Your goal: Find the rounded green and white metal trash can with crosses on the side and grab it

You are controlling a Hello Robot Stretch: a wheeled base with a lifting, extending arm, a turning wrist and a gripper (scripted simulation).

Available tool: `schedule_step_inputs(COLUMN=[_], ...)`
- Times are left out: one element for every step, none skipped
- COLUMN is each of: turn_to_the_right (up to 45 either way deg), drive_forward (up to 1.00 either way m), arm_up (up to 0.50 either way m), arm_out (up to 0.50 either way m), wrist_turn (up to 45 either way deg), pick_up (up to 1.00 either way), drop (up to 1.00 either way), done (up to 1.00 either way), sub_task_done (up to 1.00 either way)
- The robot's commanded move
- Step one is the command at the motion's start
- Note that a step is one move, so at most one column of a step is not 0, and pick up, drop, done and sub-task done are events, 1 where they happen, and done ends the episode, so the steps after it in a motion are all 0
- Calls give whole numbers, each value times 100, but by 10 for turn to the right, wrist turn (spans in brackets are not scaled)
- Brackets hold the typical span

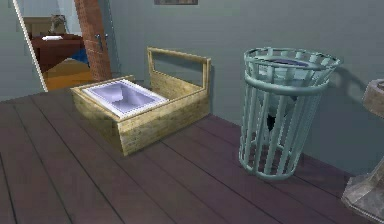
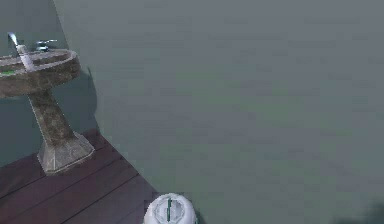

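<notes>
Teal slatted bin (image 1: 283, 110) and tan wooden box (image 1: 140, 108) on dark plank floor (image 1: 60, 170); mottled stone pedestal basin (image 2: 38, 72); smooth rounded white-and-green top (image 2: 170, 210). End effector state: cannot tell.

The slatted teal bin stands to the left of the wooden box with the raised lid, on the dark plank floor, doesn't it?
Not quite. The forward view shows the slatted teal bin to the right of the wooden box, not to its left. The rest is right: the box's lid is raised, and both stand on the dark plank floor.

Plank floor (image 1: 70, 185) with crate (image 1: 160, 125), bin (image 1: 283, 112), basin (image 2: 55, 125), white dome (image 2: 168, 210)
</notes>
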Motion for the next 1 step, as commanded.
schedule_step_inputs(turn_to_the_right=[0], drive_forward=[0], arm_up=[10], arm_out=[0], wrist_turn=[0], pick_up=[0], drop=[0], done=[0], sub_task_done=[0])
